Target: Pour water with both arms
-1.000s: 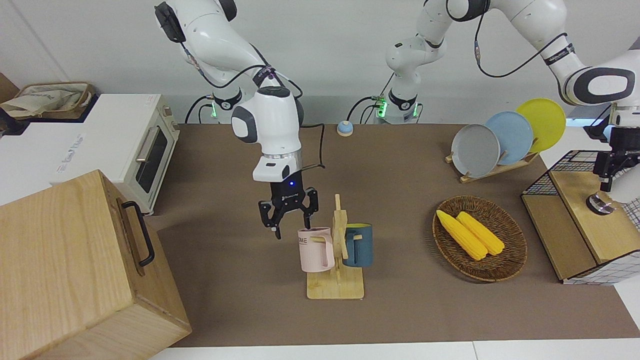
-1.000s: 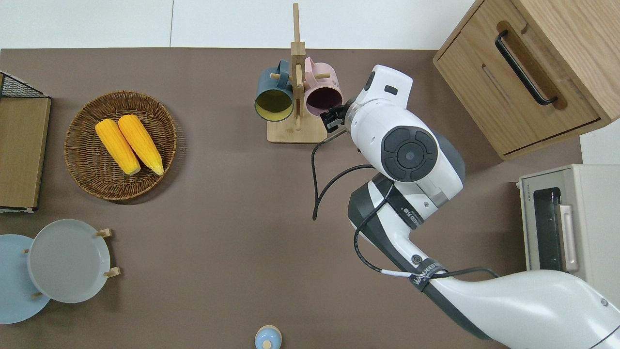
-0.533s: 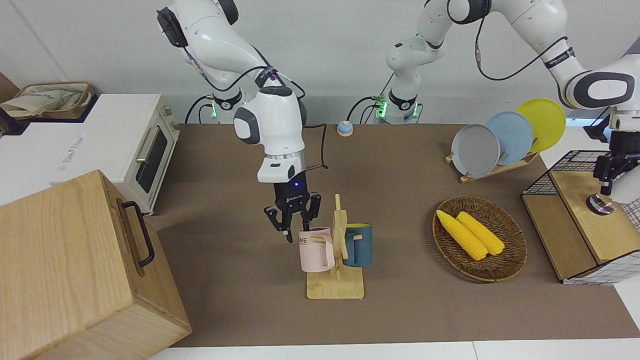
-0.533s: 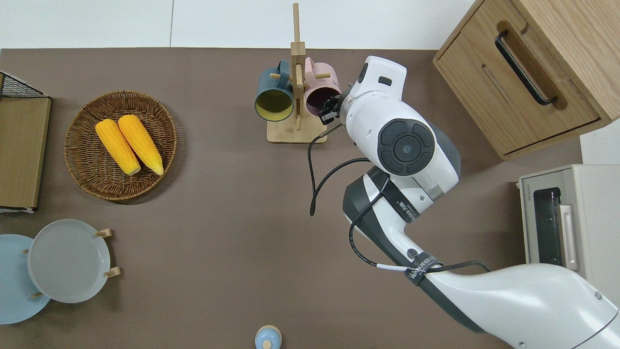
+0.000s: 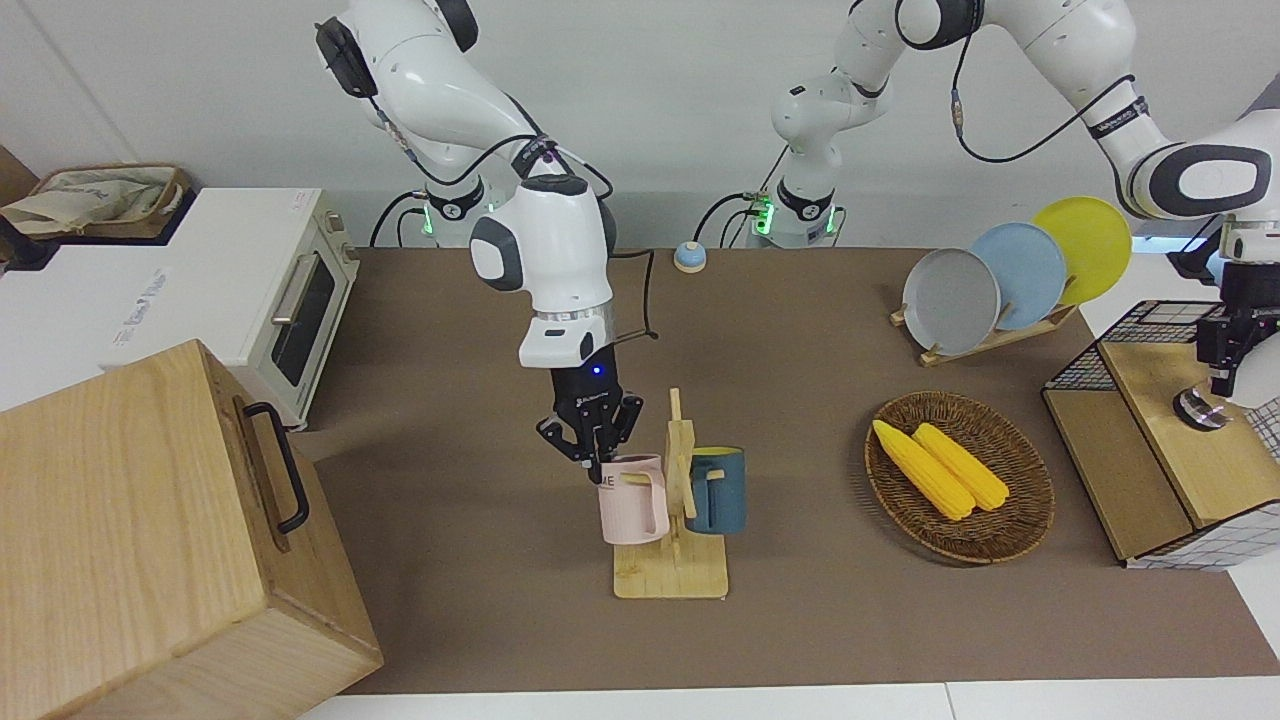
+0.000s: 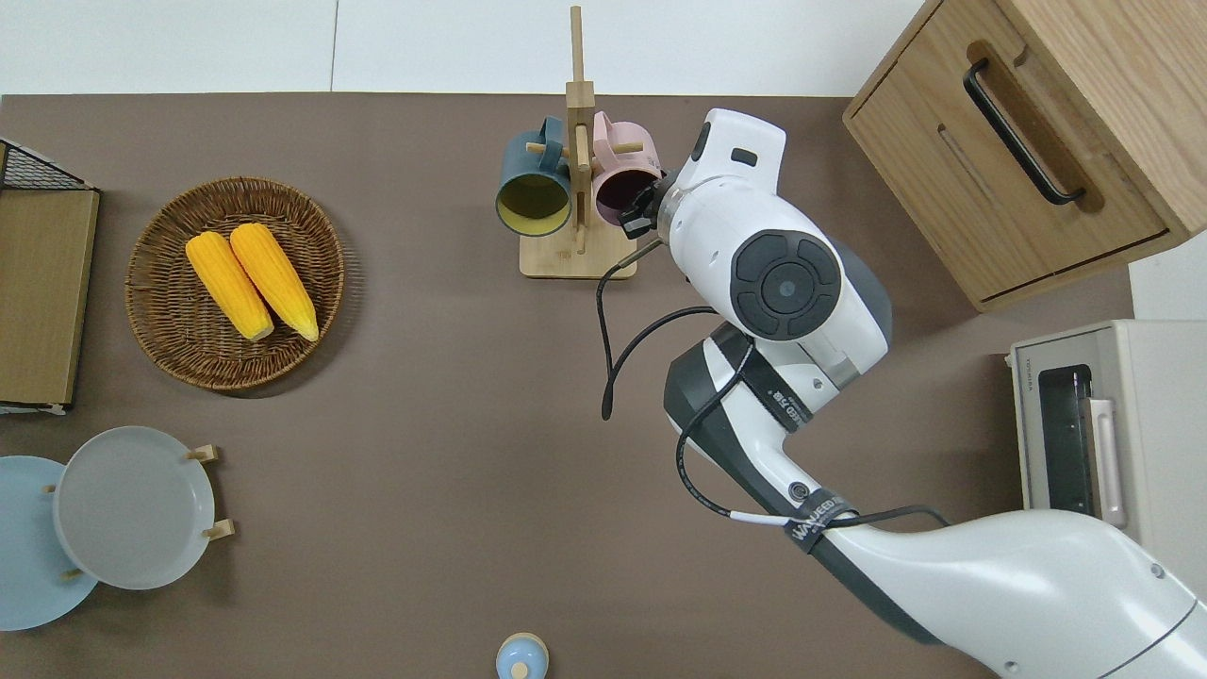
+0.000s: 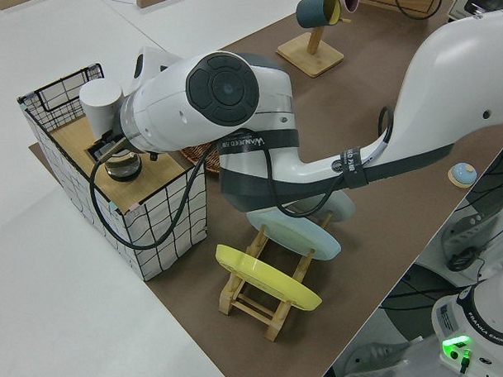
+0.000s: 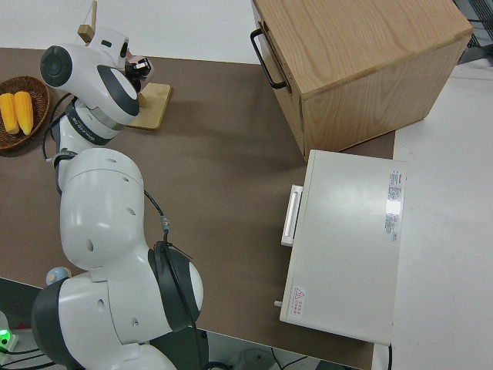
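1. While the pour itself has not begun, the front view shows the fetch step: right tool [image 5: 596,452] is down at the rim of the pink mug [image 5: 632,500], which hangs on the wooden mug rack [image 5: 672,570] beside the blue mug [image 5: 716,490]. Fingers look drawn close together at the rim edge toward the right arm's end of the counter [image 5: 480,560]; a firm hold I cannot confirm.
2. Same view: left tool [image 5: 1222,362] is over the wire crate [image 5: 1150,320] at the left arm's end, at a white cylinder with a metal base [image 5: 1198,408]. Its opening I cannot tell.
3. Overhead view: right tool [image 6: 639,209] sits at the pink mug's [image 6: 624,190] open mouth, on the rim side away from the rack post [image 6: 577,113]. Wrist hides most of the fingers.
4. Left side view: left tool mostly hidden by its own wrist; the white cylinder [image 7: 101,105] stands in the crate [image 7: 151,226].
5. Right side view: nothing more visible at the rack [image 8: 152,105].
6. Judgement: next move needs a secure pinch on the rim, then a lift up and off the peg without dragging the rack.
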Controlling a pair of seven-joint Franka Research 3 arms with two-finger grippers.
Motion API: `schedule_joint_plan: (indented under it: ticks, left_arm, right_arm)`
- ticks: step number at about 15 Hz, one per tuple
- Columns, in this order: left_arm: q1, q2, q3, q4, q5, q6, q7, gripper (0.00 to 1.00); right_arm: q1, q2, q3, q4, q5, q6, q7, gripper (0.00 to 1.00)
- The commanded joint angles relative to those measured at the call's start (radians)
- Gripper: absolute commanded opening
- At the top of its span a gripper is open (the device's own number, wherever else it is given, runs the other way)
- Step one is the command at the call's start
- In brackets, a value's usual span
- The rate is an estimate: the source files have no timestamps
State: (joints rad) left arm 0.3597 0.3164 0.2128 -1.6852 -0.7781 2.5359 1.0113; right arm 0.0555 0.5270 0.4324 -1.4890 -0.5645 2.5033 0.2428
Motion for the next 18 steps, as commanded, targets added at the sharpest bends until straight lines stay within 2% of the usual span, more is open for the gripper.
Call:
schedule_joint_plan:
  ticks: [1, 10, 13, 18]
  left_arm:
    - [0.013, 0.021, -0.012, 0.025, -0.026, 0.010, 0.018, 0.00]
    - [0.013, 0.003, -0.003, 0.064, -0.013, -0.005, -0.002, 0.00]
    - [0.011, -0.016, 0.002, 0.064, 0.000, -0.022, -0.022, 0.00]
    - [0.001, -0.036, -0.003, 0.105, 0.158, -0.042, -0.209, 0.00]
  right_arm:
    - [-0.002, 0.025, 0.005, 0.035, -0.020, -0.015, -0.057, 0.001]
    - [-0.014, 0.022, 0.003, 0.035, -0.032, -0.015, -0.059, 0.000]
    - [-0.013, 0.013, 0.003, 0.036, -0.057, -0.049, -0.057, 0.000]
    - [-0.019, -0.007, 0.008, 0.056, -0.049, -0.121, -0.054, 0.000]
